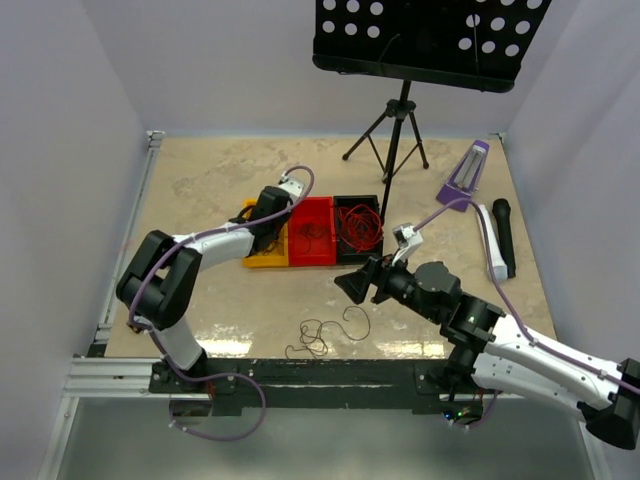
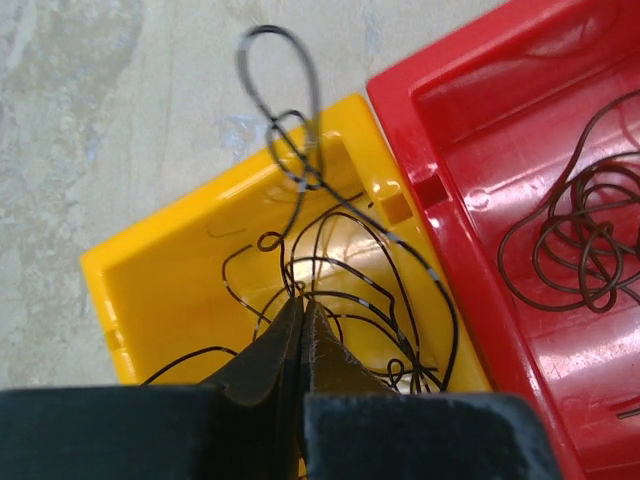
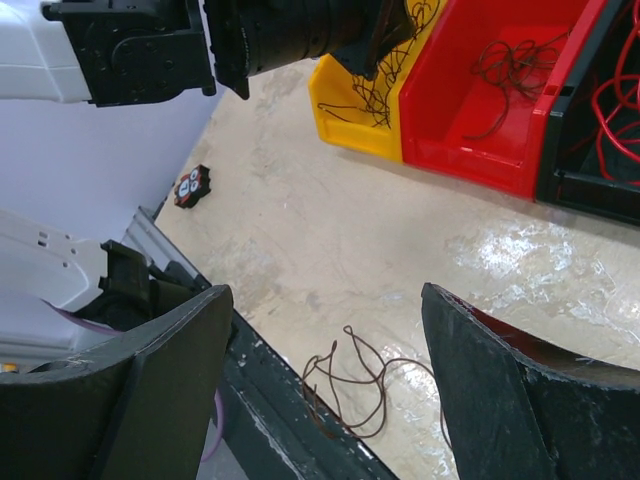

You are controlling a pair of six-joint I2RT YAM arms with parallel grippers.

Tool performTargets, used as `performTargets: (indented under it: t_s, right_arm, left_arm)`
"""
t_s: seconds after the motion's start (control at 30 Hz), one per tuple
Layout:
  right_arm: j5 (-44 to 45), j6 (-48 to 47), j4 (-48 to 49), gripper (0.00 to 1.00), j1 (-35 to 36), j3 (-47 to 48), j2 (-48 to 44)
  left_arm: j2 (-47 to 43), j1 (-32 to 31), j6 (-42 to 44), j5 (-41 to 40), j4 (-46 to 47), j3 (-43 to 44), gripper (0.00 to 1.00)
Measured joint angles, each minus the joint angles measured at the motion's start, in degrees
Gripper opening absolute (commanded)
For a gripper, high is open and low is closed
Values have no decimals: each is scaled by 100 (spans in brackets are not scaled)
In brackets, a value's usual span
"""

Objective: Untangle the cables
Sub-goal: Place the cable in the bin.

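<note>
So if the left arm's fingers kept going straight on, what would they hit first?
Probably the black cables lying in the yellow bin, then the bin's floor. The left gripper points down into that bin, fingers shut; how close the tips already are is unclear.

The yellow bin [image 2: 150, 290] and the red bin [image 2: 470, 110] look like moulded plastic, smooth and glossy, with bright reflections. The table [image 1: 200, 180] has a beige stone-like pattern; its surface is smooth and shines in the lower middle of the top view. The dark cables [image 2: 300, 172] in the yellow bin look like smooth, slightly shiny wire. The fingers [image 3: 170, 390] of the right gripper [image 3: 322, 295] look matt black, finely grained.
</note>
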Motion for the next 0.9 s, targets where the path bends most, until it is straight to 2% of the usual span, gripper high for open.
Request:
performTargets:
  t_s: [0.17, 0.27, 0.3, 0.33, 0.5, 0.67, 0.8, 0.87, 0.9]
  right_arm:
    - [2, 15, 11, 81, 0, 0, 50]
    - [2, 22, 17, 81, 0, 0, 74]
    - [2, 22, 17, 81, 0, 0, 90]
    - [2, 22, 11, 81, 0, 0, 103]
    - [-2, 22, 13, 82, 0, 0, 125]
    - [-76, 17, 17, 85, 0, 0, 247]
    - [-450, -83, 17, 90, 0, 0, 638]
    - [-686, -186, 17, 99, 15, 0, 905]
    - [-787, -243, 20, 99, 55, 0, 1058]
  left_arm:
    - [160, 90, -55, 398, 98, -201, 16]
    - [212, 153, -142, 616, 37, -210, 39]
    - [208, 157, -153, 673, 26, -210, 53]
    - [186, 168, -160, 728, 7, -210, 61]
    - [-299, 214, -251, 977, -328, -90, 67]
    - [-896, 214, -273, 1296, -824, 315, 83]
    - [-1145, 214, -264, 1513, -1239, 660, 86]
    - [-1220, 216, -264, 1646, -1482, 874, 89]
    - [-1266, 225, -264, 1709, -1626, 999, 92]
